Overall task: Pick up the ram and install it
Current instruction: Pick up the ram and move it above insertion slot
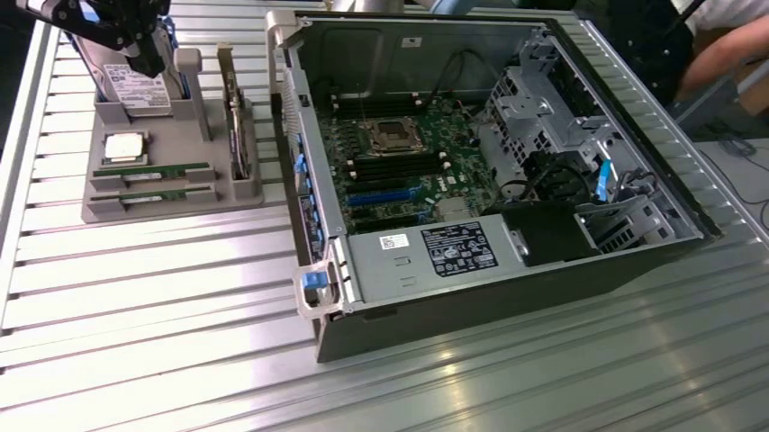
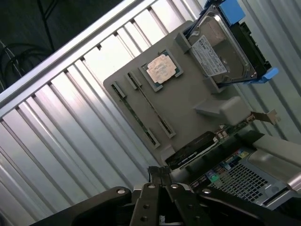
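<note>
Two green ram sticks stand on edge in the grey holder tray (image 1: 108,211): one ram (image 1: 151,168) lies nearer the silver processor chip (image 1: 125,146), and its twin (image 1: 151,192) is just in front of it. In the wrist view they run as thin lines, ram (image 2: 149,103) and twin (image 2: 134,112), beside the processor chip (image 2: 160,68). My gripper (image 1: 147,61) hangs above the tray's far end by the hard drive (image 1: 130,85), well above the sticks. Its fingertips (image 2: 155,173) are together and hold nothing; the gripper (image 2: 160,173) is shut. The black memory slots (image 1: 387,167) on the motherboard are empty.
The open computer case (image 1: 315,153) lies to the exterior view's right of the tray, with its power supply (image 1: 420,256) near the front and drive cages (image 1: 541,108) at the back. A card (image 1: 237,126) stands in the tray. A person's arm (image 1: 727,49) is at the far right.
</note>
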Tool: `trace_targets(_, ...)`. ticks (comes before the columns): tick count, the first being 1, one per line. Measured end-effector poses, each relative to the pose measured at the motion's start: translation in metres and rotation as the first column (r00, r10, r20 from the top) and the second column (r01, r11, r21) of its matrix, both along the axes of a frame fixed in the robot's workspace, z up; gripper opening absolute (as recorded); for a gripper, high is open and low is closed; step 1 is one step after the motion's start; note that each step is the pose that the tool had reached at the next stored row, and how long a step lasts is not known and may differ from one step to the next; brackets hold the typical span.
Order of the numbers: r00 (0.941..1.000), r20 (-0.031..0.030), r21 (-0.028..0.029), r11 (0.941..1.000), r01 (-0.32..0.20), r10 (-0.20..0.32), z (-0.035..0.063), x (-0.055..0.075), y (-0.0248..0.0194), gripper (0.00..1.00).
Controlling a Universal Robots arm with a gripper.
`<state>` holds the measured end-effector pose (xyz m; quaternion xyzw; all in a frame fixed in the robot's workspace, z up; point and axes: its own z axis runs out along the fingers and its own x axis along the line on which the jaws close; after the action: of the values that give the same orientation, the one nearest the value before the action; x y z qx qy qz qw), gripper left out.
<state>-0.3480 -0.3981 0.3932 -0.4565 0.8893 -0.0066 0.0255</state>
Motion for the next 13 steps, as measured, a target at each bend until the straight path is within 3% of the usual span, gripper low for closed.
trace_targets(5,0.9992,0.0000,0.0000,0.9992,-0.039,0.039,0.0000,0.0000,0.0000,0.10)
trace_targets(13,0.9924,0.0000,0.0000,0.9924,-0.123,0.123,0.0000,0.0000,0.0000,0.10)
